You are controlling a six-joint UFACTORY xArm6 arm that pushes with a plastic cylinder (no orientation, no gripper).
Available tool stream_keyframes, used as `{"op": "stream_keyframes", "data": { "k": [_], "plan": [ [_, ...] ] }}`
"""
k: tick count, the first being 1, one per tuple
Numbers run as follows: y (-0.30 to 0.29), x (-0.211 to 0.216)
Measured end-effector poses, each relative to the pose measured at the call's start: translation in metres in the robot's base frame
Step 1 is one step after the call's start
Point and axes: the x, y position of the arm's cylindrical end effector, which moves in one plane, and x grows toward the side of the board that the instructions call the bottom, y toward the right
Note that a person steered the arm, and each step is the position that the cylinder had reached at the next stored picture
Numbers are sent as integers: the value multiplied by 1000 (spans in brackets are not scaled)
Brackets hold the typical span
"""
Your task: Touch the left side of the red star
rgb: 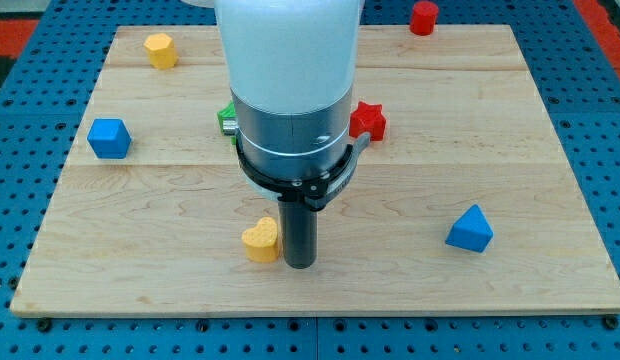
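Note:
The red star (369, 121) lies on the wooden board (170, 190) right of centre, partly hidden behind the arm's white and grey body. My tip (299, 264) rests on the board well below and to the left of the star, apart from it. The tip stands just right of a yellow heart block (260, 240), close to it or touching; I cannot tell which.
A green block (227, 118) peeks out left of the arm body. A blue cube (109, 138) sits at the left, a yellow block (161, 49) at the top left, a red cylinder (423, 17) at the top edge, a blue triangular block (471, 229) at the lower right.

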Motion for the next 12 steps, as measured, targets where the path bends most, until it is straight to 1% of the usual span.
{"op": "stream_keyframes", "data": {
  "k": [1,2,3,4,5,6,7,8,11,12],
  "plan": [
    [0,0],
    [-23,0],
    [-1,27],
    [-46,39],
    [-124,39],
    [-130,6],
    [-94,-45],
    [-77,-48],
    [-70,-48],
    [-44,-61]
  ]
}}
